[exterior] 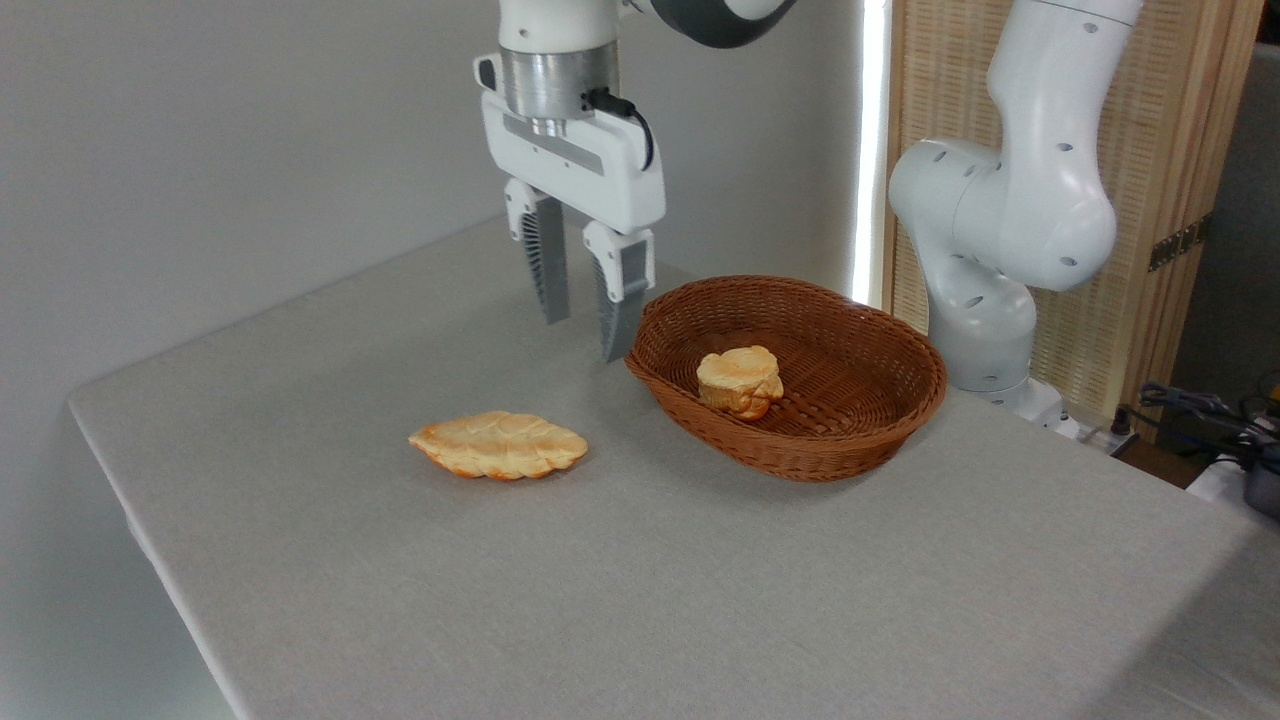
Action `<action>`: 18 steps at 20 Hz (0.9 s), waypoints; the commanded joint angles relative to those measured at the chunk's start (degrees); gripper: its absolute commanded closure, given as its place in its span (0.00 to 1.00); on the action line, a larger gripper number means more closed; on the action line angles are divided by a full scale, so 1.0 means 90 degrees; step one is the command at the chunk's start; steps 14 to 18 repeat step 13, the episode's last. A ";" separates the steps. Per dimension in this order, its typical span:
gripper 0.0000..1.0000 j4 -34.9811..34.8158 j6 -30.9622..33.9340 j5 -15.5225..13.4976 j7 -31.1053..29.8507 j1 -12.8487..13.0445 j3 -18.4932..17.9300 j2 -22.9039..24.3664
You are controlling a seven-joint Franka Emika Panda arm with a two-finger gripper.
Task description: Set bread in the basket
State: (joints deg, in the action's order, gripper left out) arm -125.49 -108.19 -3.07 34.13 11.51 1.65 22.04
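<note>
The bread (740, 380) sits in the basket (870, 440), likely light, soft and crushable, best pinched gently across its lumpy sides; the gripper (588, 320) hangs empty, fingers wide apart.

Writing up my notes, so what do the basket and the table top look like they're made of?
Basket: woven wicker or rattan, reddish-brown with a slight sheen; the interlaced strands show. Table: covered in pale grey matte material, probably cloth, judging by its fine texture; what lies beneath is hidden.

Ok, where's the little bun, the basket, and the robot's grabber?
bread (740, 378), camera view, pale top.
basket (860, 440), camera view, front outer wall.
gripper (585, 330), camera view, gap between fingertips.
</note>
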 commanded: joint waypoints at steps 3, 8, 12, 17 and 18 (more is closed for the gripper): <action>0.00 0.1510 0.0009 -0.0118 -0.0062 0.0039 -0.0447 -0.1168; 0.00 0.2273 0.0048 -0.0430 -0.0062 0.0020 -0.0672 -0.1774; 0.00 0.2508 0.0068 -0.0440 -0.0072 -0.0019 -0.0672 -0.2000; 0.00 0.2508 0.0068 -0.0450 -0.0062 -0.0029 -0.0672 -0.2010; 0.00 0.2508 0.0068 -0.0450 -0.0062 -0.0029 -0.0672 -0.2010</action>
